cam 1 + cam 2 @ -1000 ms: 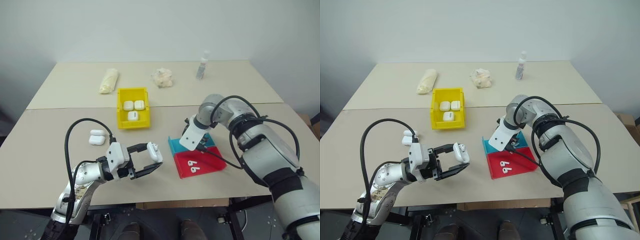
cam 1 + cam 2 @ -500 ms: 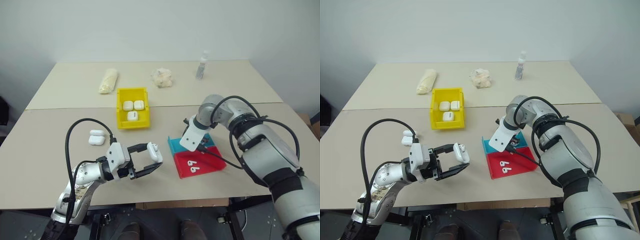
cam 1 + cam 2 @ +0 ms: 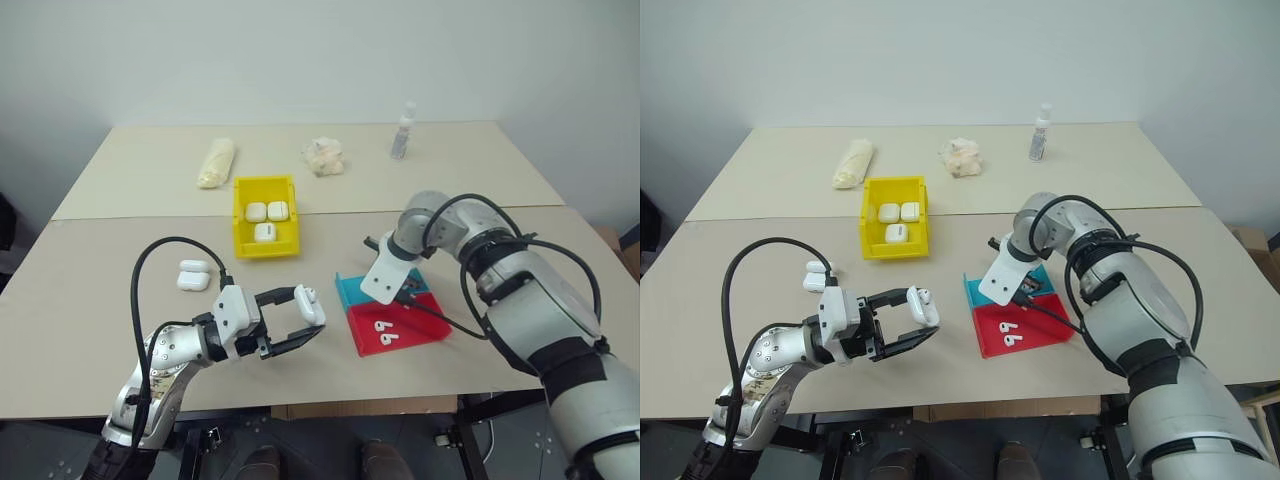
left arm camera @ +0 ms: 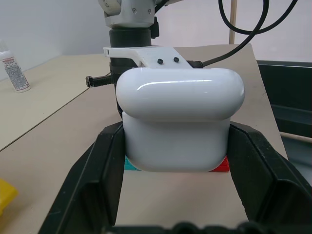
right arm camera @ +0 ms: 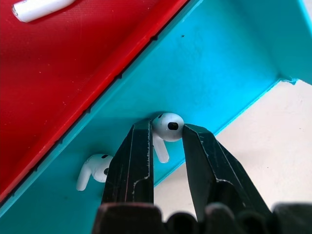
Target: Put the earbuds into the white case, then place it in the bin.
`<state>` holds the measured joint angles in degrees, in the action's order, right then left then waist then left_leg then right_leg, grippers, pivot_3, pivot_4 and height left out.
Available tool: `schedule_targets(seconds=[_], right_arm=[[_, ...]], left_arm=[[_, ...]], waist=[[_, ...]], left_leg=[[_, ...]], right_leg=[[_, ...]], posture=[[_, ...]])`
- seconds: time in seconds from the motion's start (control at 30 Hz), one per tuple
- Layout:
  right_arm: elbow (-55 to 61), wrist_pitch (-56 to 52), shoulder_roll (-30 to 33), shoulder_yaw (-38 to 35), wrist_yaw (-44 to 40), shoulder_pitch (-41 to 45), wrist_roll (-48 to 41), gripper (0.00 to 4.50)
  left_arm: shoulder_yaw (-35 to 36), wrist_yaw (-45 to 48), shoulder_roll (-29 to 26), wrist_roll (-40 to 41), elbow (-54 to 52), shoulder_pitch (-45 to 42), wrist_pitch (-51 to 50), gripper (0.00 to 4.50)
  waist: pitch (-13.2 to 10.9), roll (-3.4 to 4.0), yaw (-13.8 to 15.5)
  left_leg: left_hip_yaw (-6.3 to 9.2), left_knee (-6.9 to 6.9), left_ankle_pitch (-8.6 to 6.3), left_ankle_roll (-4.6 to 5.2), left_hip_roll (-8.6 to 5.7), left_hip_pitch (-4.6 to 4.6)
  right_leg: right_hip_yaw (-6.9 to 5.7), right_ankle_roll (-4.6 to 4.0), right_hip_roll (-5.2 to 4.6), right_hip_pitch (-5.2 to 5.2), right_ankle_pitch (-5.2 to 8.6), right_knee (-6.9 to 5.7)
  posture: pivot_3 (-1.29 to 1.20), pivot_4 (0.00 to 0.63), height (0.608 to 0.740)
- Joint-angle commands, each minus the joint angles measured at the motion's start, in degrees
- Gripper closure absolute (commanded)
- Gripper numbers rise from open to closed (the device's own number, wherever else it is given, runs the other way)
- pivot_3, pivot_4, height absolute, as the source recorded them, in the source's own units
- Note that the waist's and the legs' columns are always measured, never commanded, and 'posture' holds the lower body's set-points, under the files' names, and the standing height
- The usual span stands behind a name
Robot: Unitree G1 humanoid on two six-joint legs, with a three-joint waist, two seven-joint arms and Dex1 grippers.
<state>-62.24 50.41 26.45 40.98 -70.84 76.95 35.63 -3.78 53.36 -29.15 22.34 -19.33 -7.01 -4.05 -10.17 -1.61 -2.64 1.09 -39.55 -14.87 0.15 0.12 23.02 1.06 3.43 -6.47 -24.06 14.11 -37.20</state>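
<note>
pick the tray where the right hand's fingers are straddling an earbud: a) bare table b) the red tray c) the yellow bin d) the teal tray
d: in the right wrist view the right hand has its fingers either side of an earbud lying on the teal tray, with the red tray alongside.

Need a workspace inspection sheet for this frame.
Surface: beige table, two tops butted together.
Job's things: white case in left gripper; two earbuds in teal tray, more in red tray; yellow bin holds three cases.
Clutter: spare case, two crumpled wrappers, small bottle.
Grippers: left shut on the case; right gripper jaws astride one earbud, grip unconfirmed.
Cables: black loops on both arms.
Surroundings: plain wall.
</note>
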Motion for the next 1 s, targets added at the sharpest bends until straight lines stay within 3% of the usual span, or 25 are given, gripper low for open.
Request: schedule_targets(seconds=[0.03,0.23,0.37,0.47,0.63,0.8,1.0], right_arm=[[2.46,-2.04,1.36,-3.65,-1.60,-1.23,-4.46,3.50],[20.83,-16.90,6.54,-17.26,-6.86,-6.88,-22.22,3.50],[48.52,-42.64,13.55,-29.39,-8.87,-17.06,-39.21,3.50],[67.44,-65.77,18.62,-41.04,-3.85,-24.52,-54.63,3.50],[84.43,-91.36,20.19,-56.14,9.29,-31.81,-77.53,3.50],[94.29,-100.77,15.54,-64.40,25.16,-39.21,-99.82,3.50],[100.52,-99.81,13.40,-63.18,36.32,-45.17,-110.65,3.50]], left_arm=[[-0.09,-0.01,-0.08,0.46,-2.12,-1.20,0.49,1.71],[0.29,0.51,0.52,2.18,-2.24,-3.24,0.50,1.71],[0.65,0.68,1.51,4.83,-2.78,-6.74,-0.43,1.71],[1.02,0.29,2.68,8.56,-3.37,-10.55,-3.02,1.71],[0.36,2.00,4.41,11.51,-2.20,-15.21,-4.10,1.71],[-1.41,4.15,7.13,11.57,1.19,-19.33,-4.07,1.71],[-2.44,5.77,9.20,11.28,3.09,-21.38,-3.65,1.71]], waist=[[0.00,0.00,0.04],[-0.06,0.10,0.24],[-0.06,0.10,1.37],[-0.07,0.11,2.13],[-0.05,0.09,2.59],[-0.03,0.07,2.25],[-0.02,0.06,1.96]], left_leg=[[0.00,0.00,0.00,0.00,0.00,0.01],[0.03,0.01,0.00,0.00,-0.01,0.27],[0.17,-0.01,-0.03,0.06,-0.01,0.41],[0.19,-0.13,-0.07,0.13,-0.04,0.47],[0.22,-0.21,-0.10,0.18,-0.07,0.39],[0.16,-0.20,-0.12,0.22,-0.05,0.24],[0.14,-0.22,-0.14,0.27,-0.07,0.28]], right_leg=[[0.00,0.00,0.00,-0.01,0.00,0.00],[-0.02,0.00,-0.03,-0.17,-0.01,-0.04],[-0.18,0.01,-0.06,-0.13,-0.01,-0.04],[-0.21,0.02,-0.08,-0.11,-0.02,-0.01],[-0.22,0.03,-0.09,0.01,-0.02,0.07],[-0.15,0.03,-0.05,0.12,-0.02,0.08],[-0.13,0.04,-0.05,0.10,-0.03,0.07]], posture=[[0.00,0.150,0.740],[0.00,0.150,0.740],[0.00,0.150,0.740],[0.00,0.150,0.740],[0.00,0.150,0.740],[0.00,0.150,0.740],[0.00,0.150,0.740]])
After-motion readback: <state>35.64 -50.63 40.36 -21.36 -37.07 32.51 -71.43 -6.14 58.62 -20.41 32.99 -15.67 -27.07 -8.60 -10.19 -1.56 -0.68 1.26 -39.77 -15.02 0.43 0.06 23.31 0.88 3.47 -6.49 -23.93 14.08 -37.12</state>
